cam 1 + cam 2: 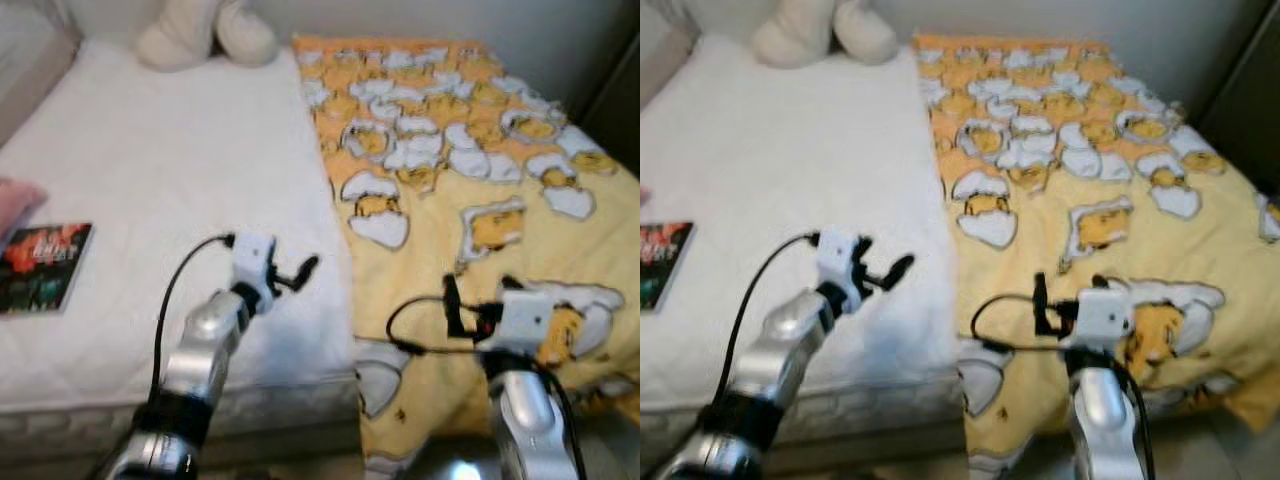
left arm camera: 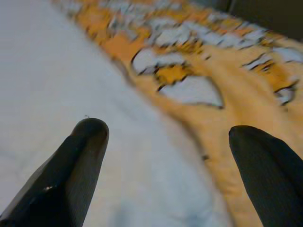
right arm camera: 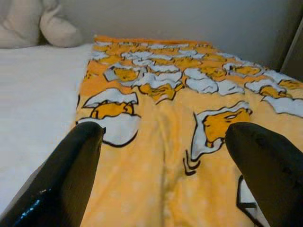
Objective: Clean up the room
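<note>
A yellow blanket [image 1: 470, 150] printed with white-and-orange egg figures covers the right half of the bed, and its edge hangs over the front. The left half is bare white mattress [image 1: 160, 150]. My left gripper [image 1: 292, 273] hovers open over the mattress close to the blanket's left edge [image 2: 156, 99]. Over the blanket's front part [image 3: 165, 123], my right gripper [image 1: 462, 308] is open too. Neither holds anything.
A dark book [image 1: 45, 265] lies on the mattress at the left. A cream plush toy [image 1: 205, 35] sits at the head of the bed against the wall. Something pink [image 1: 15, 205] pokes in at the left edge. A dark surface [image 1: 620, 100] stands at the right.
</note>
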Available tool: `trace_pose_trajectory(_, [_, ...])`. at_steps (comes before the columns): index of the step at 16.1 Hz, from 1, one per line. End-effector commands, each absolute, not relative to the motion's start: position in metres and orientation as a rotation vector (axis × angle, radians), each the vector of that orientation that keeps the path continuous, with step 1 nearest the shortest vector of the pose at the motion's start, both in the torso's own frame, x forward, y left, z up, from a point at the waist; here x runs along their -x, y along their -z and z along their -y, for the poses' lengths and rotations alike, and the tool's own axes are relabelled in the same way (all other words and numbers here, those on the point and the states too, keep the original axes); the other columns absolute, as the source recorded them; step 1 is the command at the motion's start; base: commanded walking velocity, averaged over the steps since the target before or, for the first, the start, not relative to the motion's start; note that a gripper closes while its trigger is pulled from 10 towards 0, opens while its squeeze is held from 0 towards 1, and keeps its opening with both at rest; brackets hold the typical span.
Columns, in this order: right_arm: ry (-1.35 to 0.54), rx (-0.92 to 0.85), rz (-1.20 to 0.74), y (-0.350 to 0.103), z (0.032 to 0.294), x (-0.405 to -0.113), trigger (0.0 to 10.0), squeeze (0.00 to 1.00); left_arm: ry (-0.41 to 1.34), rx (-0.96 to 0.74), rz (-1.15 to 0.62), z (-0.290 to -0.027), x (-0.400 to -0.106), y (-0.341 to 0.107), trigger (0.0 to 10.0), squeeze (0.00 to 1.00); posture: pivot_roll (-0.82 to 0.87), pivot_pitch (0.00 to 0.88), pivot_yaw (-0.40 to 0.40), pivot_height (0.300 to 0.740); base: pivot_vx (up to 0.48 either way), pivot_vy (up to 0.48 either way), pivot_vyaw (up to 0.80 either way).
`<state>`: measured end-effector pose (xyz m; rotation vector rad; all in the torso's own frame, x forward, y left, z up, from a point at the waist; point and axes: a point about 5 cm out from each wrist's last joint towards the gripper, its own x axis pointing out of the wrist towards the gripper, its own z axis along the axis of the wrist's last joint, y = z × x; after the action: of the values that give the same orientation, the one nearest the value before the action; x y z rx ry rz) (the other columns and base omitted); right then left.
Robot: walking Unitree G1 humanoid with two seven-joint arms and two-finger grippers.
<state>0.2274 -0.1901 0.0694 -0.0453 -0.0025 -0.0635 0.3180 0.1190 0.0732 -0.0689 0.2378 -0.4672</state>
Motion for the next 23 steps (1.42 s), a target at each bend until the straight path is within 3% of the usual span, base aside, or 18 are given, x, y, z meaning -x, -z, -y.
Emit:
trace_pose_trajectory(1, [0.099, 0.055, -0.021, -0.067, 0.202, -0.215, 10.0, 0.04, 0.493, 0.139, -0.317, -0.101, -0.322, -0.062, 10.0, 0.00, 0.00, 0.066, -0.036, 0.740, 0.000, 0.000, 0.00])
trace_pose_trajectory(6, [0.116, 0.060, -0.051, -0.070, 0.206, -0.185, 10.0, 0.04, 0.515, 0.279, -0.393, -0.084, -0.331, -0.055, 10.0, 0.00, -0.09, 0.148, -0.046, 0.740, 0.000, 0.000, 0.00])
trace_pose_trajectory(10, [0.164, 0.086, -0.117, -0.074, 0.214, -0.143, 10.0, 0.04, 0.465, 0.252, -0.434, -0.072, -0.334, -0.050, 10.0, 0.00, -0.20, 0.228, -0.034, 0.740, 0.000, 0.000, 0.00])
trace_pose_trajectory(14, [0.157, 0.071, -0.188, -0.076, 0.202, -0.112, 10.0, 0.05, 0.448, 0.286, -0.422, -0.067, -0.339, -0.055, 10.0, 0.00, -0.24, 0.323, -0.028, 0.740, 0.000, 0.000, 0.00])
trace_pose_trajectory(20, [0.140, 0.023, -0.204, -0.079, 0.182, -0.102, 10.0, 0.05, 0.669, 0.246, -0.294, -0.031, -0.336, -0.073, 10.0, 0.00, -0.24, 0.353, 0.014, 0.740, 0.000, 0.000, 0.00])
trace_pose_trajectory(23, [0.123, 0.011, -0.215, -0.077, 0.178, -0.104, 10.0, 0.05, 0.740, 0.235, -0.314, -0.019, -0.327, -0.068, 10.0, 0.00, -0.23, 0.354, 0.017, 0.740, 0.000, 0.000, 0.00])
